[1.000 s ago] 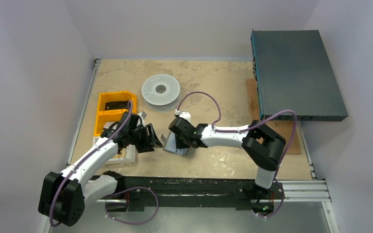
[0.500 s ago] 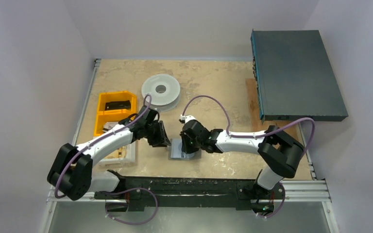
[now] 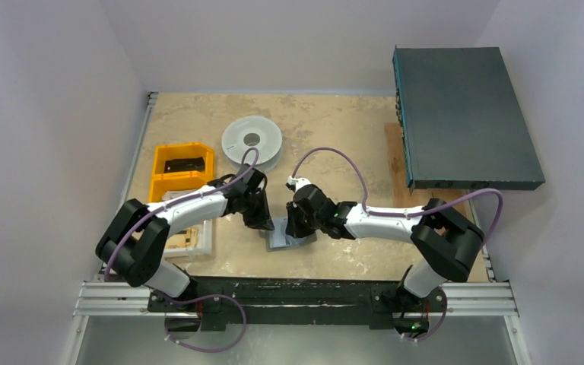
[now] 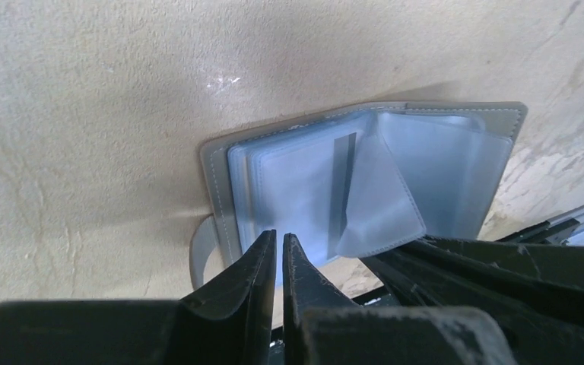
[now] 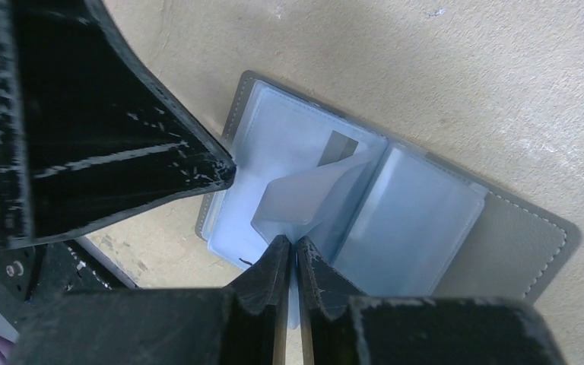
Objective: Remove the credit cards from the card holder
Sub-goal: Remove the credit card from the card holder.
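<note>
The slate-grey card holder [image 3: 285, 239] lies open on the table between both grippers. Its clear plastic sleeves [image 4: 296, 186] fan out from the grey cover [image 5: 517, 243]. A dark stripe [image 5: 340, 148] shows through one sleeve; no credit card is plainly visible. My left gripper [image 4: 280, 237] is shut on nothing just above the near edge of the left sleeve stack, with bluish plastic seen through the narrow gap. My right gripper [image 5: 290, 242] is shut on a single sleeve [image 5: 304, 199] that stands lifted and curled. In the top view the left gripper [image 3: 265, 224] and right gripper [image 3: 296, 226] face each other over the holder.
A pale round spool [image 3: 252, 141] sits behind the grippers. Yellow bins [image 3: 181, 181] with a black item [image 3: 182, 163] and a white tray [image 3: 198, 242] stand at the left. A dark box [image 3: 464, 118] on a wooden board [image 3: 394, 152] fills the back right.
The left arm has swung right to the card holder and its jaws have closed. The holder, earlier raised and tilted at the right gripper, now lies open on the table.
</note>
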`<action>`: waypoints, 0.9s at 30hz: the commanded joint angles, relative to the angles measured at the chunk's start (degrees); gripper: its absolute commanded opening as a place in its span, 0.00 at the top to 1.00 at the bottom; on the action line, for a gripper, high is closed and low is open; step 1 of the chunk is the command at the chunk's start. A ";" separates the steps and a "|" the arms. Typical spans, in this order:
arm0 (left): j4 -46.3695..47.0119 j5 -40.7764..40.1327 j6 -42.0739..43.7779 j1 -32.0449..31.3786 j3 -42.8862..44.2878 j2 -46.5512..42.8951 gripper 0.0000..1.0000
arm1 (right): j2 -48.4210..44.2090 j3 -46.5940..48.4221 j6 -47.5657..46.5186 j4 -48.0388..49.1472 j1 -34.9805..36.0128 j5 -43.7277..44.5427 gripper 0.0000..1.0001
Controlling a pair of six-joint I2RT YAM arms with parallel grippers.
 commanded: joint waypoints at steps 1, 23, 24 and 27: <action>4.04 -0.52 -1.22 -1.20 2.04 2.21 0.94 | -2.27 -0.36 0.71 4.02 -0.44 -2.24 0.93; 13.91 6.69 -4.17 -7.23 7.24 9.33 0.92 | -18.27 -0.87 5.70 -7.86 -0.71 4.21 0.58; 14.73 7.30 -4.63 -7.27 7.49 10.21 0.92 | -18.27 -1.47 6.06 -7.48 -0.71 3.92 0.59; 15.33 8.32 -5.31 -7.38 8.54 12.56 0.91 | -17.07 -2.50 6.89 -5.92 -0.68 2.41 0.63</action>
